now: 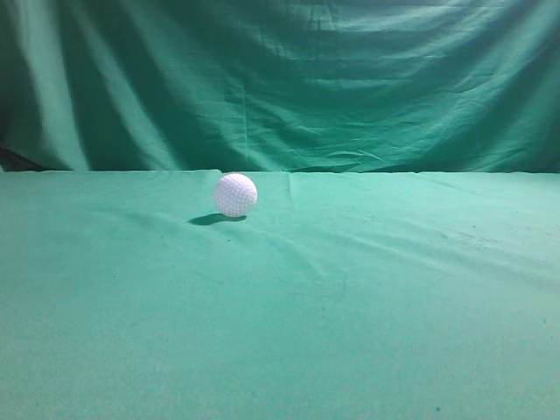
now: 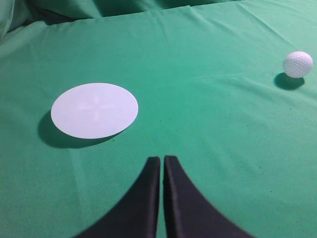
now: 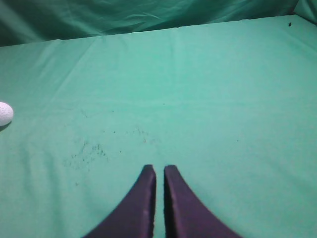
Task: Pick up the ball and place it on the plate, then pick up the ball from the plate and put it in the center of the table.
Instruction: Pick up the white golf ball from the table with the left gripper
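Exterior view, ball (image 1: pixel 235 194): white, dimpled, resting on the green table (image 1: pixel 367 332) close to the far edge, a little left of middle, shadow falling to its left.
Exterior view, arms: none visible; plate out of frame here.
Exterior view, backdrop (image 1: pixel 289 79): darker green cloth, draped behind the far edge.

Left wrist view, left pincer (image 2: pixel 162 166): black fingertips pressed almost together, closed on nothing, raised above bare cloth.
Left wrist view, plate (image 2: pixel 94 110): pale flat disc, empty, ahead and to the left of the fingertips, its surface plain.
Left wrist view, ball (image 2: pixel 298 64): far right of the frame, well apart from the plate and from the pincer.

Right wrist view, right pincer (image 3: pixel 159 173): dark fingertips nearly touching, closed and empty, above open table.
Right wrist view, ball (image 3: pixel 4 113): cut by the left frame edge, well apart from the fingertips.

Step in hand: judged from ball lying free and plate empty, either the very start or the very end; cannot tell which.
Next move, if at the start: opening of one pincer, travel toward the ball, descent with fingertips straddling it, gentle closing since a round ball rolls off easily.
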